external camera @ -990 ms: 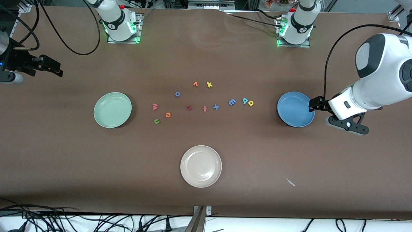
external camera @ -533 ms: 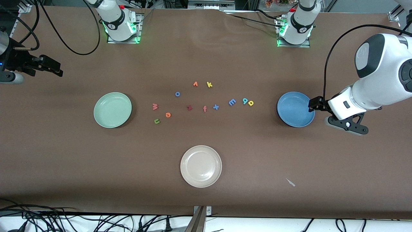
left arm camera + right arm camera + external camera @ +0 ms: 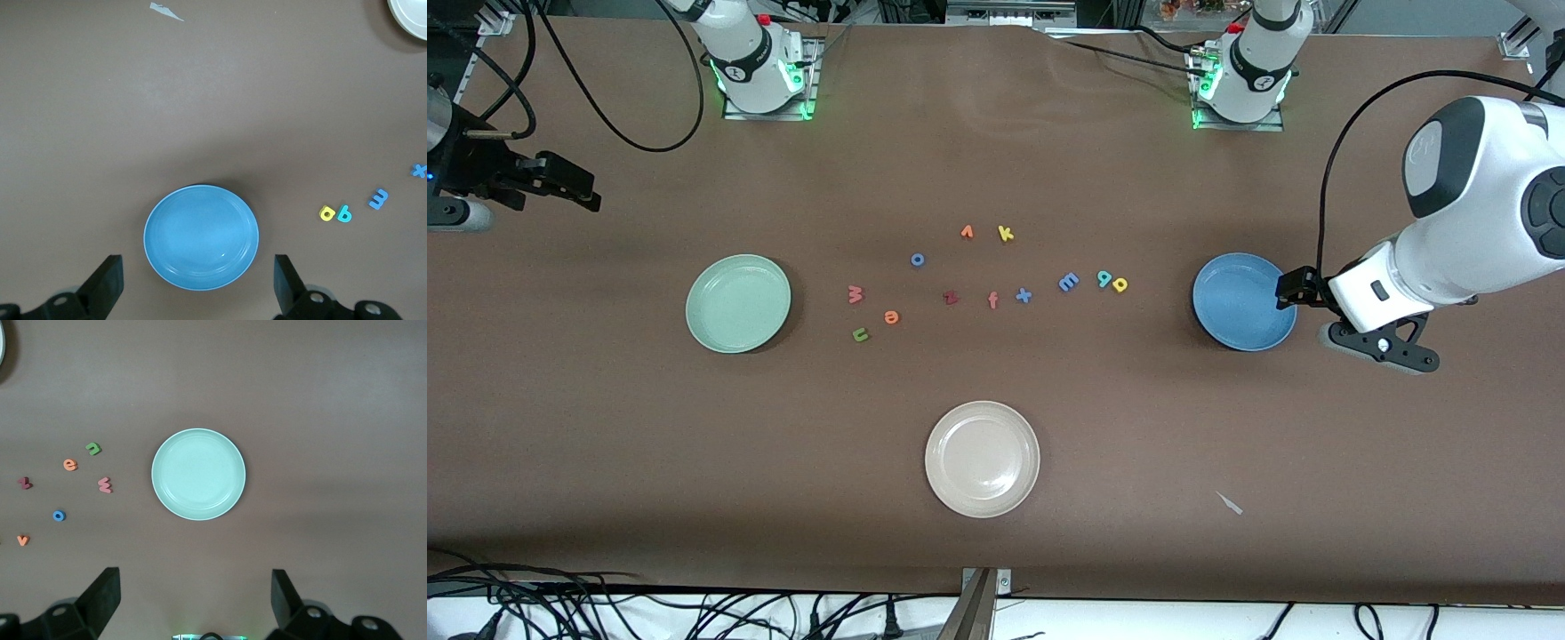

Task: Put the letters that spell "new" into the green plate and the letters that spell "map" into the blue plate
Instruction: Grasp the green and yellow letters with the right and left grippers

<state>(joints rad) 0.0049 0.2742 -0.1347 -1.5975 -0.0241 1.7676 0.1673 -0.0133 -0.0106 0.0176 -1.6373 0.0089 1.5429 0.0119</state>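
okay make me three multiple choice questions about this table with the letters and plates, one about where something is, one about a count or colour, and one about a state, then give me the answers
1. Where does the salmon w lie?
A. On the bare table
B. In the green plate
C. In the cream plate

2. How many plates are on the table?
A. Two
B. Three
C. Four

3. What state is the blue plate in?
A. Holding the yellow a
B. Holding three letters
C. Holding nothing

Answers:
1. A: the w sits on the table between the green plate and the other letters.
2. B: green, blue and cream plate are all there is.
3. C: the left wrist view shows its bowl bare, with the yellow a, teal p and light-blue m lying on the table beside it.
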